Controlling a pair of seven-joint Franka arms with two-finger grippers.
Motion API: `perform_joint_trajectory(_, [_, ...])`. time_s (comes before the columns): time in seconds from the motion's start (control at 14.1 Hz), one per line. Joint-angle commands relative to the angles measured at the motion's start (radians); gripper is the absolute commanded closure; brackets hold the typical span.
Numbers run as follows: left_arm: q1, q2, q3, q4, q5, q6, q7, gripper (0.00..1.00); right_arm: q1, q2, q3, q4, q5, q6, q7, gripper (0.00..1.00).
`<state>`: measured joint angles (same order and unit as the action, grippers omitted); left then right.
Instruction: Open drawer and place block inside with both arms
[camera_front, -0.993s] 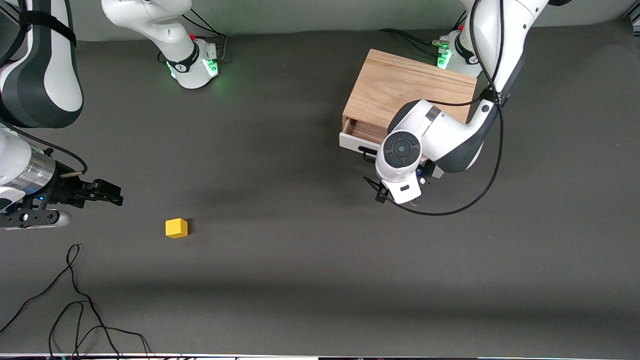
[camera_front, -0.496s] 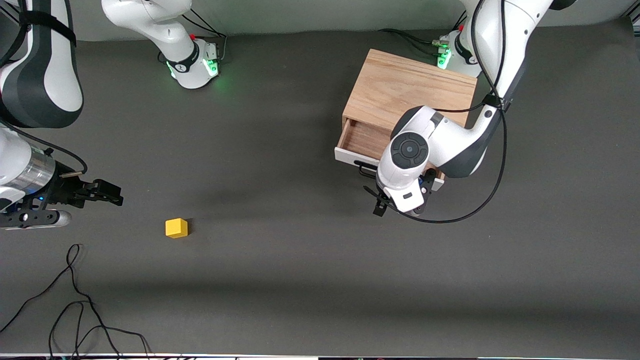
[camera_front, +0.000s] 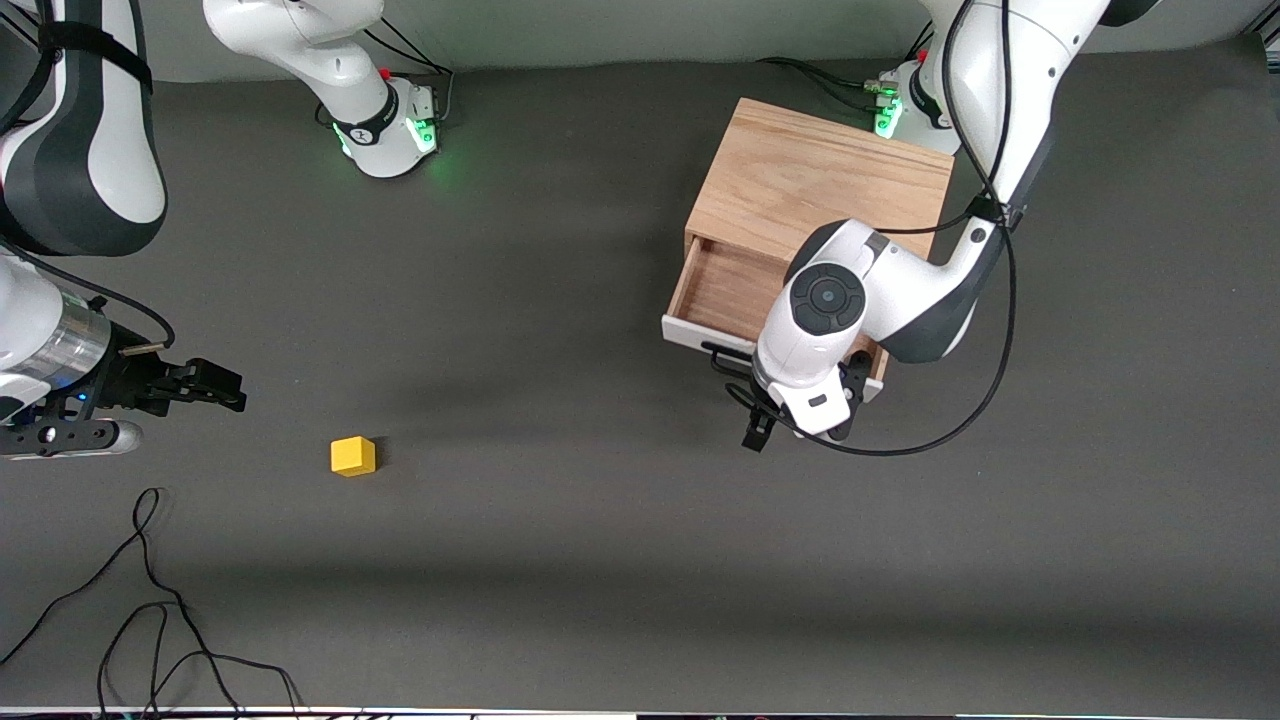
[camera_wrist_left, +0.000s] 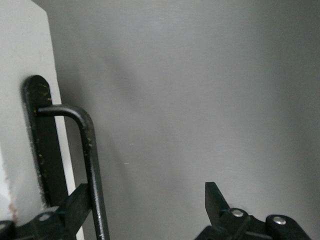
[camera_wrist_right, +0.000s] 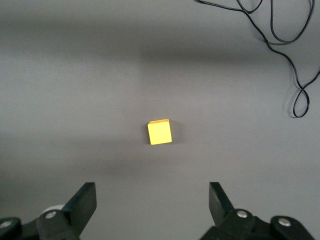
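The light oak cabinet stands near the left arm's base. Its drawer is pulled partly out and shows an empty wooden floor. My left gripper is open at the drawer's front. In the left wrist view one finger sits between the black bar handle and the white front panel; the other finger stands well clear. The yellow block lies on the table toward the right arm's end. My right gripper hangs open and empty beside it, with the block ahead of its fingers.
Loose black cables lie on the grey table near the front camera at the right arm's end, and also show in the right wrist view. The right arm's base stands at the table's back edge.
The drawer has slid farther out of the cabinet toward the front camera, and my left gripper has moved with its handle. The right arm and the block have not moved.
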<state>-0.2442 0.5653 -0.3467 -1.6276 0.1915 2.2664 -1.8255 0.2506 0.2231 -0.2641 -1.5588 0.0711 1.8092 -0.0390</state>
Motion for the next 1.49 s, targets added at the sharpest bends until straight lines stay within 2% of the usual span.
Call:
perform_joint_trajectory(0.0, [-0.009, 0.071, 0.006, 0.109, 0.029, 0.036, -0.008, 0.0, 0.003, -0.001, 0.0, -0.003, 0.004, 0.015, 0.001, 0.0])
perform_joint_trajectory(0.35, [-0.013, 0.071, 0.029, 0.12, 0.029, 0.119, -0.008, 0.0, 0.001, -0.001, 0.0, -0.003, 0.004, 0.015, 0.001, 0.0])
perform_joint_trajectory(0.57, [-0.015, 0.067, 0.029, 0.163, 0.103, 0.118, -0.011, 0.0, 0.001, -0.002, 0.0, -0.003, 0.004, 0.016, 0.001, 0.0])
perform_joint_trajectory(0.71, [-0.006, 0.053, 0.029, 0.196, 0.141, 0.07, 0.009, 0.0, 0.001, -0.002, 0.0, -0.004, 0.004, 0.016, 0.001, 0.0])
perform_joint_trajectory(0.92, [0.061, -0.046, 0.022, 0.2, 0.115, -0.166, 0.212, 0.0, 0.001, -0.001, -0.001, -0.006, 0.004, 0.016, 0.001, 0.0])
perform_joint_trajectory(1.13, [0.172, -0.161, 0.025, 0.195, -0.065, -0.391, 0.554, 0.0, 0.001, -0.001, -0.003, -0.006, 0.004, 0.022, -0.001, 0.0])
perform_joint_trajectory(1.28, [0.235, -0.226, 0.026, 0.192, -0.119, -0.555, 0.784, 0.0, 0.001, -0.001, -0.001, -0.059, 0.004, 0.105, 0.001, 0.0])
perform_joint_trajectory(1.42, [0.29, -0.281, 0.026, 0.177, -0.124, -0.678, 1.002, 0.0, 0.004, 0.004, 0.0, -0.128, 0.004, 0.198, -0.002, 0.0])
